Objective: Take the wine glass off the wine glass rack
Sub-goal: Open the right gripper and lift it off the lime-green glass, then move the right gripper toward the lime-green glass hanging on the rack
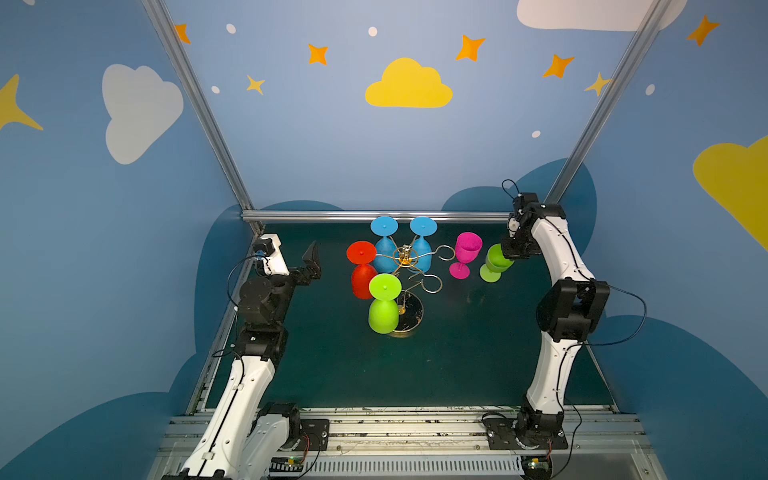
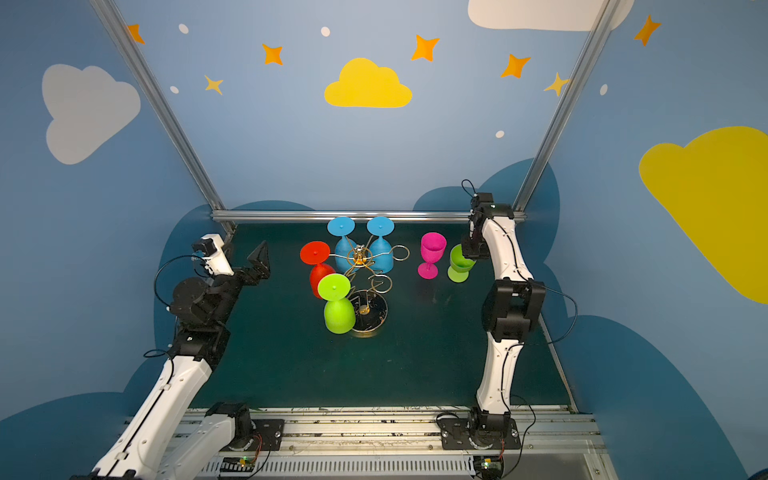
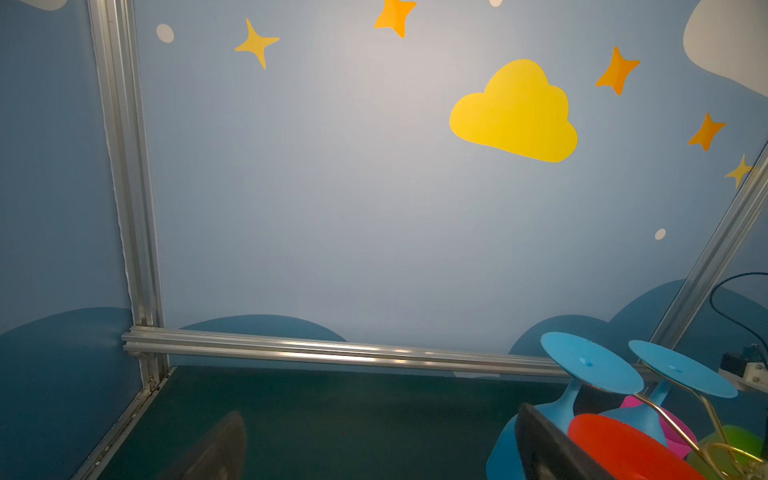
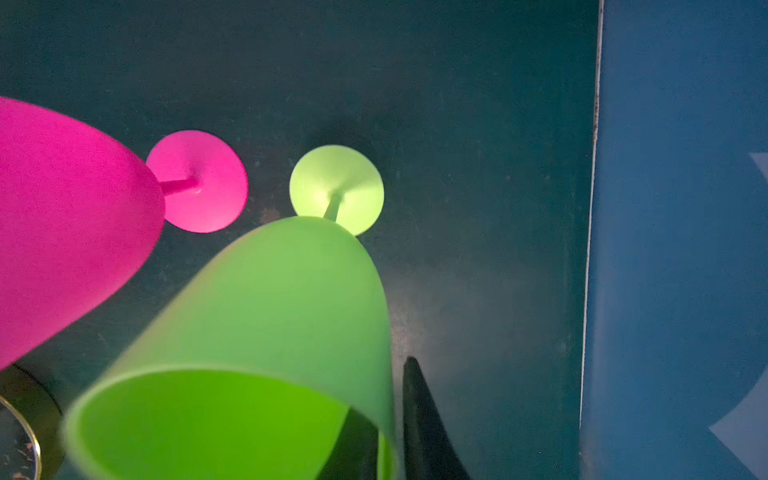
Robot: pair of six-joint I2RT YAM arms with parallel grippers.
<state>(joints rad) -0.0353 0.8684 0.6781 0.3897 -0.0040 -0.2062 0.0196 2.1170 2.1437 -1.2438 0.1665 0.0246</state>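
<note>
The gold wire wine glass rack (image 1: 405, 254) stands mid-table on a round dark base (image 1: 412, 312). Hanging upside down from its arms are two blue wine glasses (image 1: 384, 245), a red one (image 1: 362, 270) and a green one (image 1: 384, 305). Two looped arms on its right are bare. A second green wine glass (image 4: 266, 316) stands upright on the mat at the right. My right gripper (image 4: 390, 436) straddles its rim, one finger inside the bowl and one outside. Its jaws stand slightly open, with a thin gap beside the wall. My left gripper (image 3: 382, 449) is wide open and holds nothing, left of the rack.
A pink wine glass (image 1: 466, 253) stands upright on the mat between the rack and the green glass. An aluminium rail (image 1: 374, 216) runs along the back edge, and the blue side wall (image 4: 673, 249) is close to the right gripper.
</note>
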